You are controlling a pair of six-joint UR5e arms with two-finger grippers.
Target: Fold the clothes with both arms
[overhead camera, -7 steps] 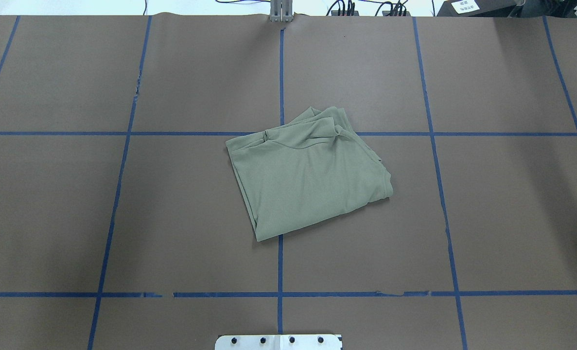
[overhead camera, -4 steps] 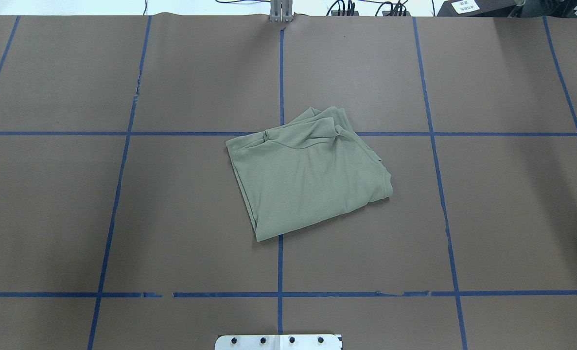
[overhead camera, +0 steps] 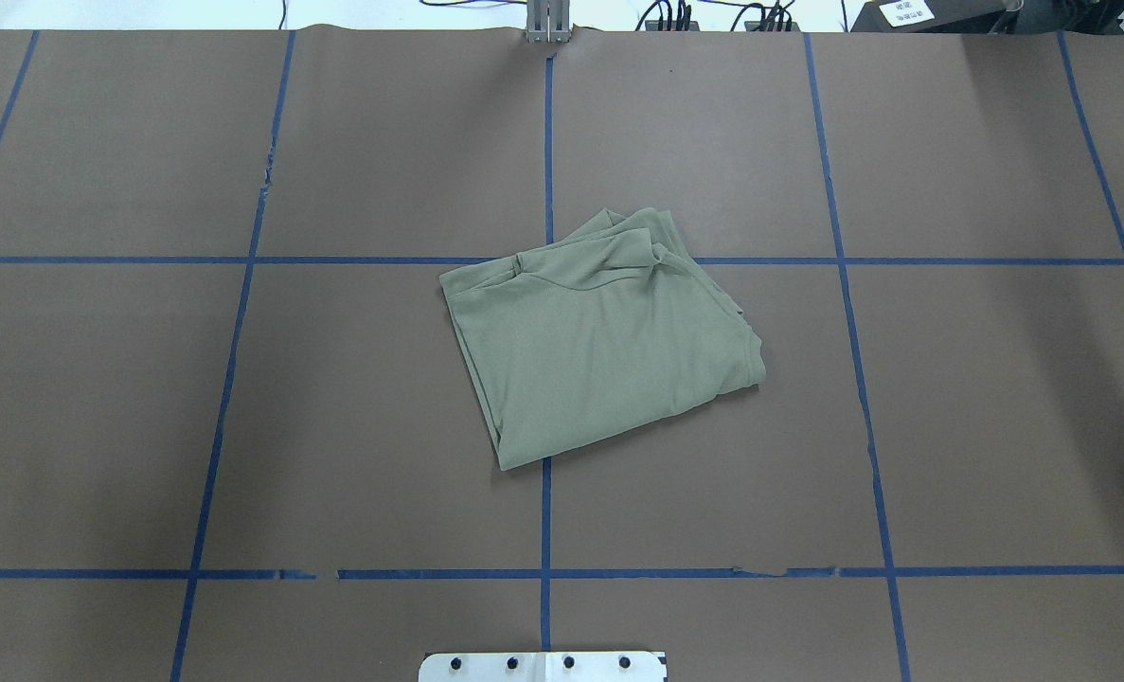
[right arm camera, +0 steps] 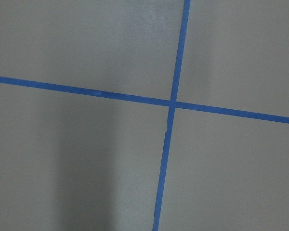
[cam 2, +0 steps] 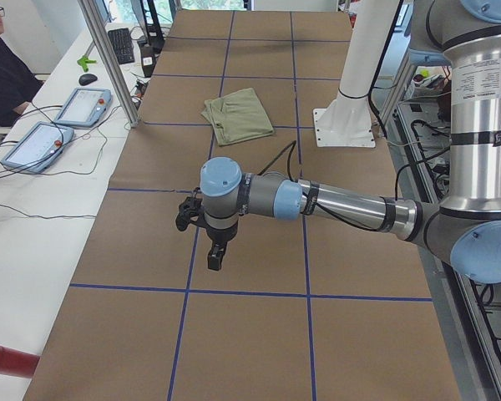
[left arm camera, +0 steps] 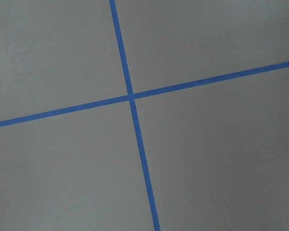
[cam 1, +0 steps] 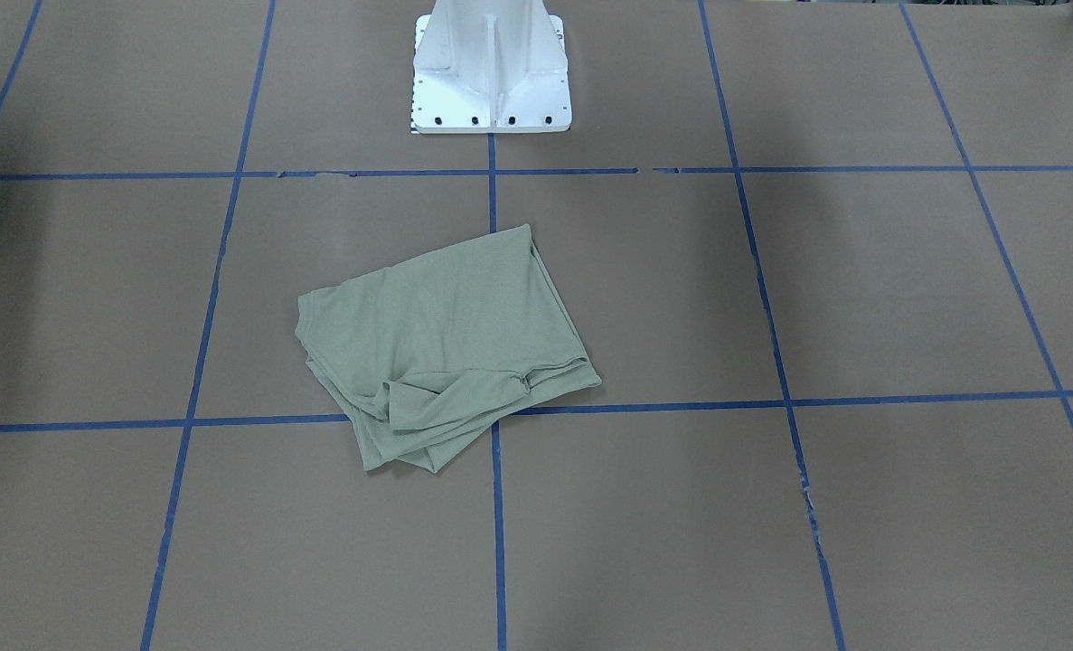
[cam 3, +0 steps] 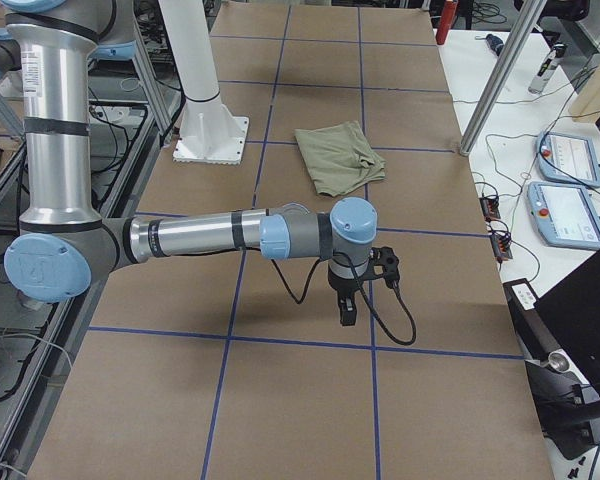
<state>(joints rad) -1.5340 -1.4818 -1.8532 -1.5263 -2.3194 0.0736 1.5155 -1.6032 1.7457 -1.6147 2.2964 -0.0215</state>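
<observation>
Lying folded on the tabletop (overhead camera: 240, 426) at mid-frame overhead, the sage-green shirt (overhead camera: 599, 350) is judged nearly done, so its bunched upper edge should be smoothed gently, though whether the fingers of the distant left gripper (cam 2: 214, 255) and right gripper (cam 3: 347, 308) are spread cannot be told.

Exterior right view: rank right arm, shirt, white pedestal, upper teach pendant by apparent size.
1. right arm, though nearness to the camera inflates it.
2. white pedestal.
3. shirt.
4. upper teach pendant.
</observation>
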